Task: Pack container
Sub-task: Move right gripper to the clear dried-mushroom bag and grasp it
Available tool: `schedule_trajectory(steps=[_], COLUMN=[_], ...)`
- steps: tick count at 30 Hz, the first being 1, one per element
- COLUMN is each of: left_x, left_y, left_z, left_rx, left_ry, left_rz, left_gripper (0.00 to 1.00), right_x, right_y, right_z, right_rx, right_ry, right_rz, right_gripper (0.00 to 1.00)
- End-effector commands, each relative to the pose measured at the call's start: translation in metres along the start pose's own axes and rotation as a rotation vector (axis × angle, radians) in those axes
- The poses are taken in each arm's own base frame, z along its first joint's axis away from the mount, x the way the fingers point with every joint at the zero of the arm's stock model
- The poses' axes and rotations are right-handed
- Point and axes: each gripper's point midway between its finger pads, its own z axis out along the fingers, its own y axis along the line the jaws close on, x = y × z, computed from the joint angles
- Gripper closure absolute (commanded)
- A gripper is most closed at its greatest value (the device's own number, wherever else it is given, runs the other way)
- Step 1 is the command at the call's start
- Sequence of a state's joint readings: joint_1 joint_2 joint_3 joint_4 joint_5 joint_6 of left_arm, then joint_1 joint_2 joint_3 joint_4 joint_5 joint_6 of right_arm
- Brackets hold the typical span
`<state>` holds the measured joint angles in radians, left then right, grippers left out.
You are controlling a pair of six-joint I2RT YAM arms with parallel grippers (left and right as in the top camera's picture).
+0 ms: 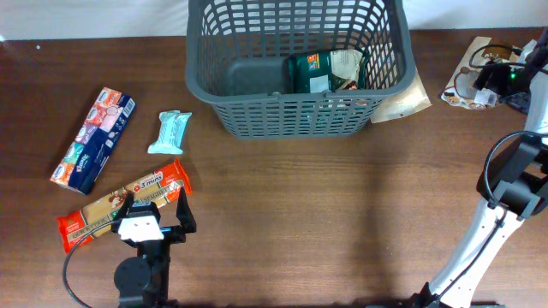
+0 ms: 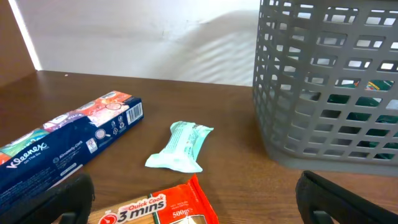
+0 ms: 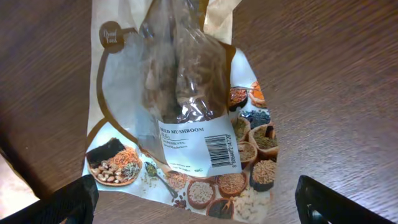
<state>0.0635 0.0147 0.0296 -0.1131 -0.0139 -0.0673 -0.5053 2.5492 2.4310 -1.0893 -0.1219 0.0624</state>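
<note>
A dark brown wooden table [image 1: 300, 214] carries a large dark grey lattice-sided plastic basket [image 1: 291, 115] at its far middle, with a beige paper packet [image 1: 407, 103] lying against the basket's right side. On the left lie a long blue tissue pack [image 1: 92, 139], a small mint-green wrapped bar [image 1: 170, 132] and, nearer the front, a red-and-orange noodle packet [image 1: 158, 181]. At the far right lies a clear-windowed bag of dried mushrooms [image 3: 186, 124].

The container [image 1: 295, 111] is dark grey, with rows of little square holes. A dark green pack [image 1: 318, 73] lies inside it. The table [image 1: 342, 214] is dark brown wood. Near its left edge are a blue tissue pack [image 1: 92, 139] with red and pink pictures, a pale mint wrapper [image 1: 169, 133], and a red and orange packet [image 1: 120, 205] with white letters. Near the far right corner, the mushroom bag [image 3: 186, 124] is white and see-through, with brown lines and pictures of seeds.
</note>
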Motion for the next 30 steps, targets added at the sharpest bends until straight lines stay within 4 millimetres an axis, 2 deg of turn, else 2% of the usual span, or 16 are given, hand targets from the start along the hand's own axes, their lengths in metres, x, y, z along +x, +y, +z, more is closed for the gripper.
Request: schedule_trajectory(steps=[1,8,19,25,28,30], left_x=[0.001,0.001,0.001,0.001,0.001,0.001], left_y=[-0.002,-0.002,-0.002,-0.002,-0.002,-0.002], left_z=[0.0,0.0,0.0,0.0,0.0,0.0], left_rx=[0.013,0.013,0.013,0.013,0.013,0.013], left_ry=[-0.003,-0.003,-0.003,-0.003,-0.003,-0.003], left_rz=[0.016,0.016,0.016,0.016,0.016,0.016], left_gripper=[0.01,0.01,0.01,0.01,0.01,0.01], right_x=[0.009,0.008,0.033,0.04,0.038,0.038], right_y=[-0.001,-0.001,-0.005,-0.006,-0.005,-0.004], right_z=[0.017,0.02,0.045,0.051,0.051,0.051], right_rx=[-0.021,-0.025,-0.022,-0.025,-0.028,-0.033], right_ry=[0.036,0.035,0.102,0.116,0.11,0.11], right_rz=[0.003,0.003,0.012,0.015,0.014,0.015], right_gripper=[0.01,0.01,0.01,0.01,0.32,0.4])
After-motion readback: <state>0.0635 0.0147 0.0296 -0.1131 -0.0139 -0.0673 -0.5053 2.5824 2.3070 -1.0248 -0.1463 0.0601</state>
